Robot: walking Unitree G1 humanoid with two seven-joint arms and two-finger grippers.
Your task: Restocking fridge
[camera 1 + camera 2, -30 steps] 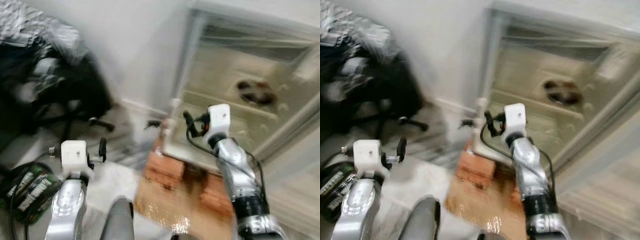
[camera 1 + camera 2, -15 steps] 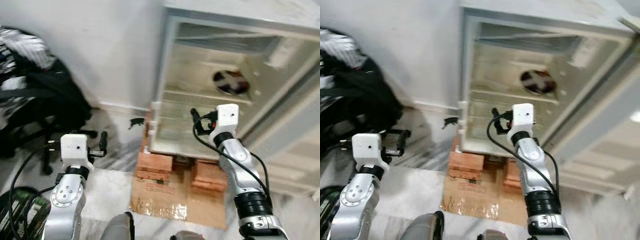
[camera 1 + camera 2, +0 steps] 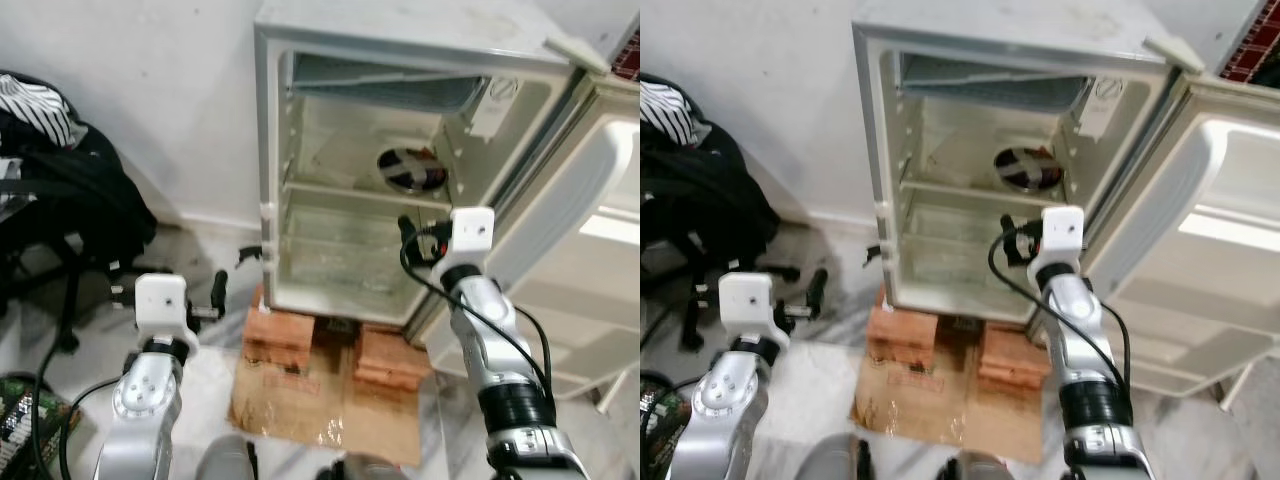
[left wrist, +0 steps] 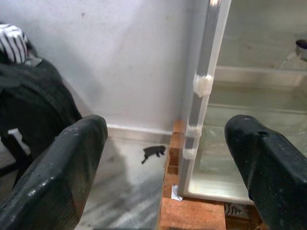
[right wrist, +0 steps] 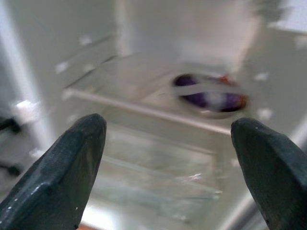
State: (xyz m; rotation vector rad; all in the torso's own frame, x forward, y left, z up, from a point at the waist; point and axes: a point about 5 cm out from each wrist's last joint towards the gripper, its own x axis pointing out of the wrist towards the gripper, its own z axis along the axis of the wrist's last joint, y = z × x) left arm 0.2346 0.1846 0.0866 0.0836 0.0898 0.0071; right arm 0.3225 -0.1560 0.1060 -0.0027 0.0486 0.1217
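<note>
At the far left, a black office chair (image 3: 60, 215) heaped with dark clothing and a striped cloth stands against the white wall, and a green packet (image 3: 20, 428) lies on the marble floor (image 3: 210, 375) near the frame's corner. Half a second ago that chair filled much more of the view and the fridge sat off to the right; now the whole scene has shifted, so the camera has turned to face the fridge, which bodes well for starting to load it.

Next comes the left gripper (image 3: 205, 300), held low over the floor just beside the fridge's left edge, its fingers spread apart with nothing between them. The small white fridge (image 3: 875, 170) rests on red bricks (image 3: 902, 335) over a sheet of brown cardboard (image 3: 940, 415). Its two glass shelves look nearly bare; a dark round dish (image 3: 1028, 168) sits at the back right of the upper one.

The right gripper (image 3: 1012, 240) is raised before the lower shelf, fingers parted wide and holding nothing. No stock is in either gripper, so I judge the restocking not yet begun. At the right, the fridge door (image 3: 1200, 260) hangs wide open.
</note>
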